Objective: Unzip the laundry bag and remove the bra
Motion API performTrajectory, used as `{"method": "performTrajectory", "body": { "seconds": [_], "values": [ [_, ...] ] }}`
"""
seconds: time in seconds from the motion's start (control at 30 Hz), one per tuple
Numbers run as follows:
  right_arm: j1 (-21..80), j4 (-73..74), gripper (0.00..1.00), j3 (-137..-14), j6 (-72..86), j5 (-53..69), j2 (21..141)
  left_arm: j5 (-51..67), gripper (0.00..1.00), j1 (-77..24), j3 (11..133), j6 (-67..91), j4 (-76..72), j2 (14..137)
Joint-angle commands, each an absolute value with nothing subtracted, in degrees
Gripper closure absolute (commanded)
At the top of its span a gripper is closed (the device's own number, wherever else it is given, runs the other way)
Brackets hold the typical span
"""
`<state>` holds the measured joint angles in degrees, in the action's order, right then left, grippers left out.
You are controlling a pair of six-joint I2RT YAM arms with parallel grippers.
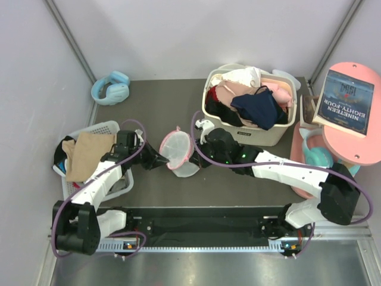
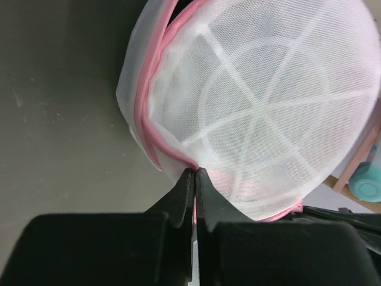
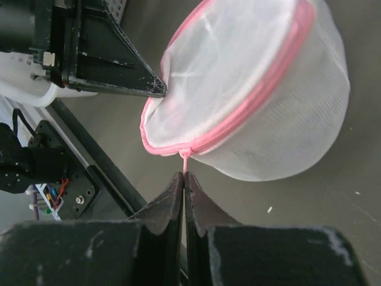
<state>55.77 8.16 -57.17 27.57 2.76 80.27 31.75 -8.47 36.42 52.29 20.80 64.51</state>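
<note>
The laundry bag (image 1: pixel 178 152), a round white mesh pouch with pink zipper trim, is held up between my two grippers above the dark table. My left gripper (image 1: pixel 162 157) is shut on its pink-trimmed edge (image 2: pixel 195 171); the mesh dome (image 2: pixel 262 107) fills the left wrist view. My right gripper (image 1: pixel 194 156) is shut on the thin pink zipper pull (image 3: pixel 186 161), which hangs from the bag's zipper band (image 3: pixel 256 77). The left gripper's fingertip (image 3: pixel 159 89) touches the bag's left rim. No black bra shows through the mesh in any view.
A cream basket (image 1: pixel 262 138) behind holds pink clothes, a navy garment (image 1: pixel 257 107) and some black fabric (image 1: pixel 219 112). A white basket (image 1: pixel 101 128) with tan cloth stands at left. Blue headphones (image 1: pixel 111 87) lie at far left. A pink stand with a book (image 1: pixel 348 101) is at right.
</note>
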Motion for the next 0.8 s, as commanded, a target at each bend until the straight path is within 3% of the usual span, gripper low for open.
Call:
{"method": "performTrajectory", "body": {
  "seconds": [0.0, 0.77],
  "values": [
    [56.51, 9.39, 1.0, -56.08, 26.28, -1.13, 76.03, 29.62, 1.0, -8.7, 39.81, 45.81, 19.42, 66.79],
    [42.72, 12.66, 1.0, -52.65, 16.88, -0.62, 70.84, 19.61, 1.0, -6.33, 52.38, 25.24, 33.38, 73.92]
  ]
}}
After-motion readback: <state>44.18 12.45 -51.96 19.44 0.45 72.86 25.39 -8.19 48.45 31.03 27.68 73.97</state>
